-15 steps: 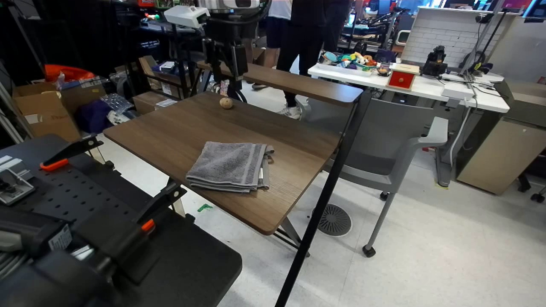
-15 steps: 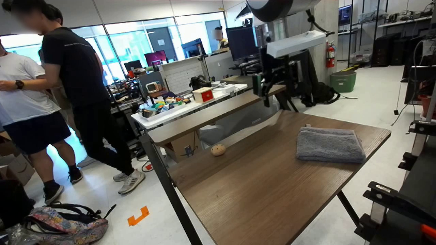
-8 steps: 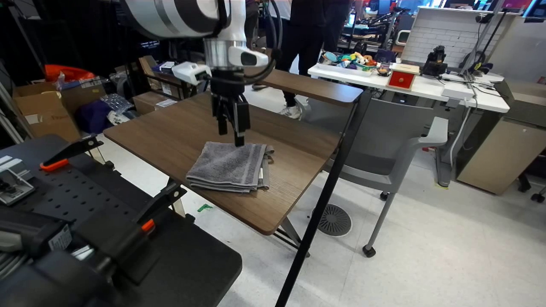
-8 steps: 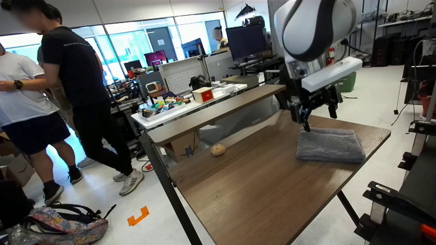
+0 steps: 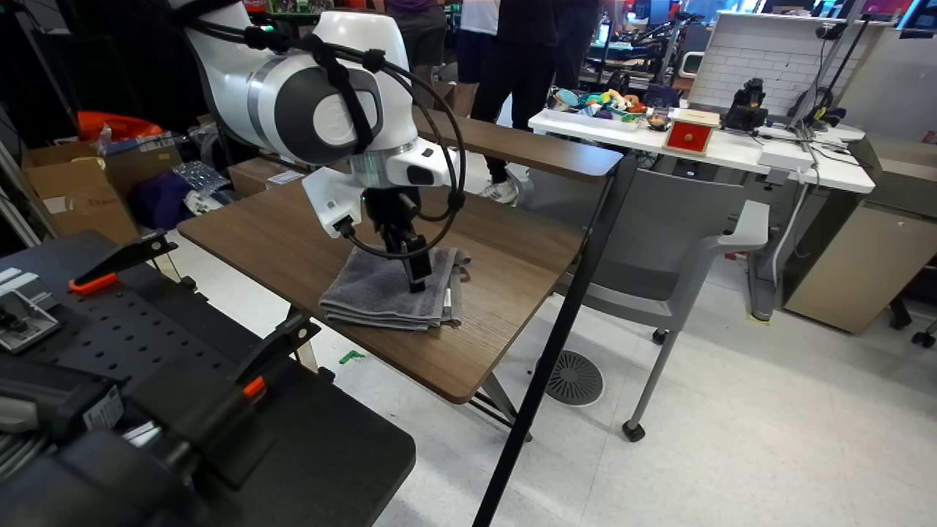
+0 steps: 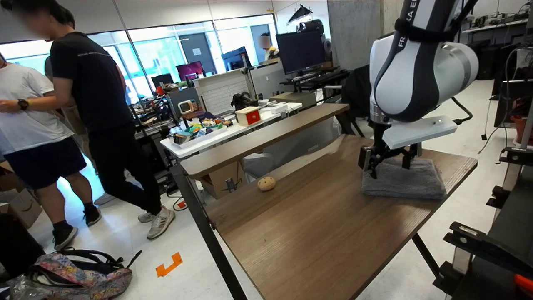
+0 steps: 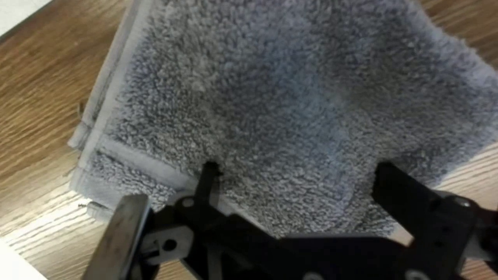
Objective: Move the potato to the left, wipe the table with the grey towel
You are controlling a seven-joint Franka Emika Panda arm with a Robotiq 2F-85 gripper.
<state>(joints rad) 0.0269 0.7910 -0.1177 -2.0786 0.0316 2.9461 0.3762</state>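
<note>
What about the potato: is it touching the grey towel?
No: in an exterior view, the table shows between the potato and the grey towel.

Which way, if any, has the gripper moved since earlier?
Yes: in an exterior view, relative to the table, the gripper moved rightward and down toward the towel.

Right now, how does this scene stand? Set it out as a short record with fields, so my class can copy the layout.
table: brown wood top
towel: grey, folded, lying on the table
potato: tan with dark spots, on the table, apart from the towel
gripper: open, pointing down over the towel; contact unclear
held: nothing
chair: grey, beside the table
</note>
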